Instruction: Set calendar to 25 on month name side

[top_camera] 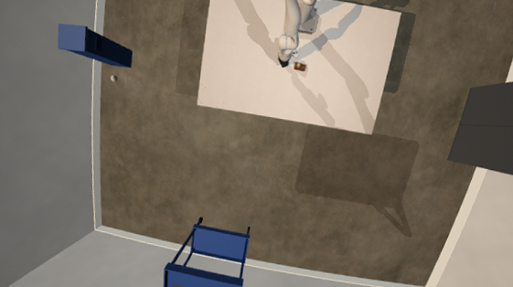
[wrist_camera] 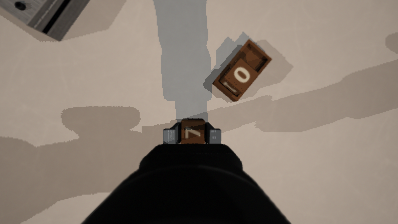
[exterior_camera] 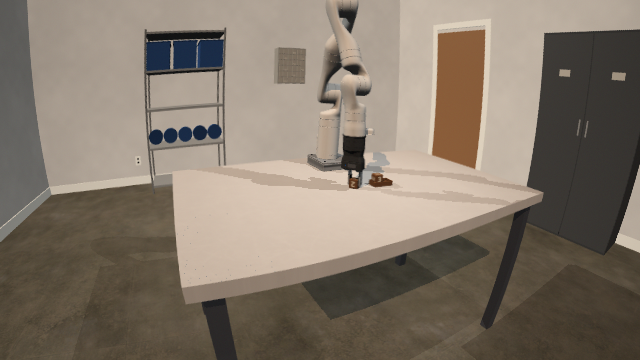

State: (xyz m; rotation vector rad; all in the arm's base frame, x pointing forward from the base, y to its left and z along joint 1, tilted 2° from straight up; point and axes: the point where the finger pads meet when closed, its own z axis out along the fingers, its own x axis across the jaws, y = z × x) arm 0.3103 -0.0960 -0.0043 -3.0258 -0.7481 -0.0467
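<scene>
My gripper [wrist_camera: 193, 129] points straight down and is shut on a brown digit cube [wrist_camera: 192, 131] whose top face shows a 7. In the exterior view the cube [exterior_camera: 354, 183] sits at or just above the table, its near face showing a digit like a 2. The brown tray lies on the table ahead and to the right, turned at an angle. The second cube [wrist_camera: 241, 75] stands in the tray's near half with 0 on top; the far half is empty. In the side view the tray [exterior_camera: 380, 182] is right of the gripper [exterior_camera: 353, 176], and that cube [exterior_camera: 377, 177] shows a 3.
The arm's grey base plate [wrist_camera: 47, 15] is at the upper left of the wrist view, behind the gripper in the side view [exterior_camera: 325, 161]. The table's edges are far from the cubes in the overhead view [top_camera: 299, 66].
</scene>
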